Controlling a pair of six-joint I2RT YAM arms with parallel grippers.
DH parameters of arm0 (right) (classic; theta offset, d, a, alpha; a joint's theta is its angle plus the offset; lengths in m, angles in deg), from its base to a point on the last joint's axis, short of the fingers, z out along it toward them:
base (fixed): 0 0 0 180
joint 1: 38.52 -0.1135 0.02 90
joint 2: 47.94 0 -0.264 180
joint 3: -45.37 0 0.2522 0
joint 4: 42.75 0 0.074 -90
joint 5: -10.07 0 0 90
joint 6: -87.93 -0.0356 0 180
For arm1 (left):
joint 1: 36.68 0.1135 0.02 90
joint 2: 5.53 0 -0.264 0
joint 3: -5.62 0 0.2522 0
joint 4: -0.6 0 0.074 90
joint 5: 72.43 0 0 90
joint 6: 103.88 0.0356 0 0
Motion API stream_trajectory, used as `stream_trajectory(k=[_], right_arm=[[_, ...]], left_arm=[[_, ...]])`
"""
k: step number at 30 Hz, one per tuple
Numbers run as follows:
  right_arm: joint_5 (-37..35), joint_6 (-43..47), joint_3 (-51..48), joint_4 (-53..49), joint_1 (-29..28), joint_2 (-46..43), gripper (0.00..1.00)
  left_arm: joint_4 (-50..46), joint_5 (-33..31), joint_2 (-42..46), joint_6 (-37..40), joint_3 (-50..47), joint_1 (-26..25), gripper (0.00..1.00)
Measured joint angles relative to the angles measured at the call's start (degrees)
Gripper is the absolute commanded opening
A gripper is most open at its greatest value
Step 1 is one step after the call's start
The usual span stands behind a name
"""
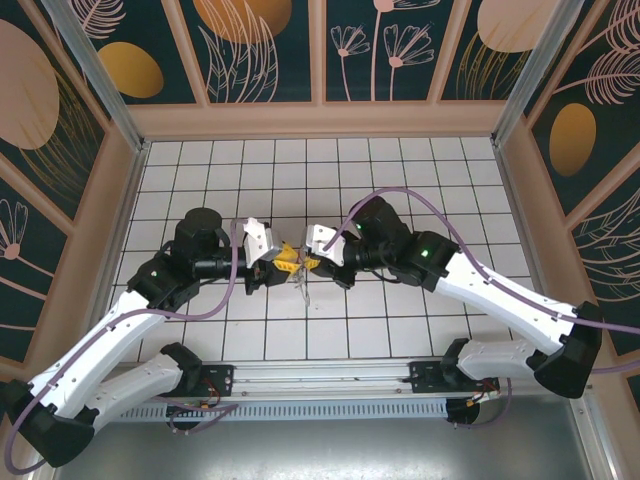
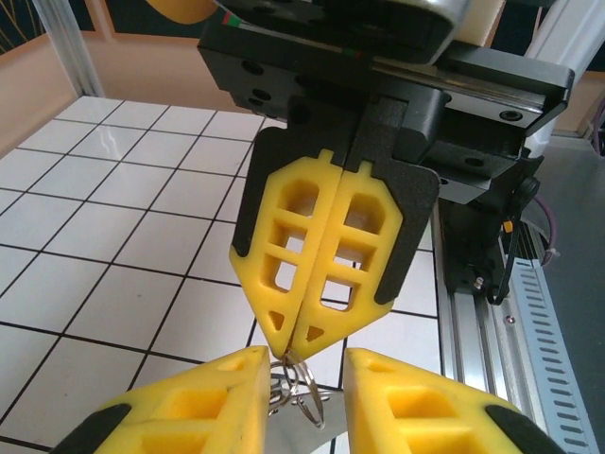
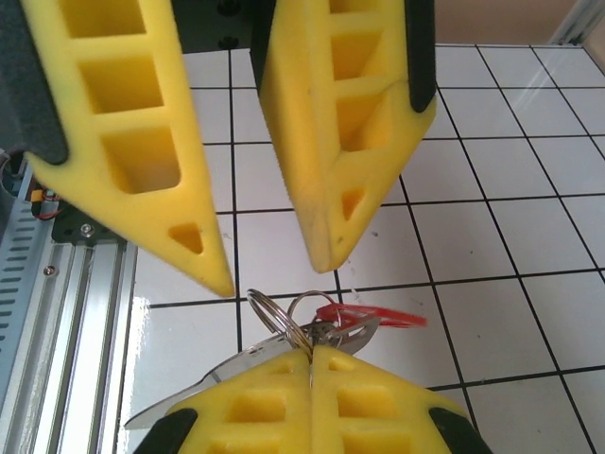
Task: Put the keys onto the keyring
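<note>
Pinching the keyring (image 3: 274,324) between my right gripper (image 3: 310,357) fingers, jaws pressed fully together, wire loop sticking up out of the tips. Keys (image 3: 175,399) are hanging off the keyring: a silver blade is poking out to one side of it, and the red-headed piece (image 3: 378,316) is lying out to the other side. Just past the keyring my left gripper (image 3: 274,279) is hovering, its fingers (image 3: 142,142) standing apart, one on either side of the keyring and clamping nothing; can't tell if a tip is brushing the wire. From above, both grippers are meeting nose to nose at the keyring, with the keys dangling under it over the white tiled floor (image 1: 400,170). Patterned walls (image 1: 260,40) are standing well beyond the keyring.
</note>
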Motion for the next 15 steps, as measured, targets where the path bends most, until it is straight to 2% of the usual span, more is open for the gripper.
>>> stream_trajectory(k=[10, 15], right_arm=[[0.0, -1.2, 1.1, 0.3, 0.0, 0.7, 0.0], [-0.1, -2.0, 1.1, 0.7, 0.3, 0.7, 0.0]], left_arm=[[1.0, -0.1, 0.0, -1.0, -0.4, 0.0, 0.23], [2.3, -3.8, 0.3, -3.1, -1.2, 0.0, 0.22]])
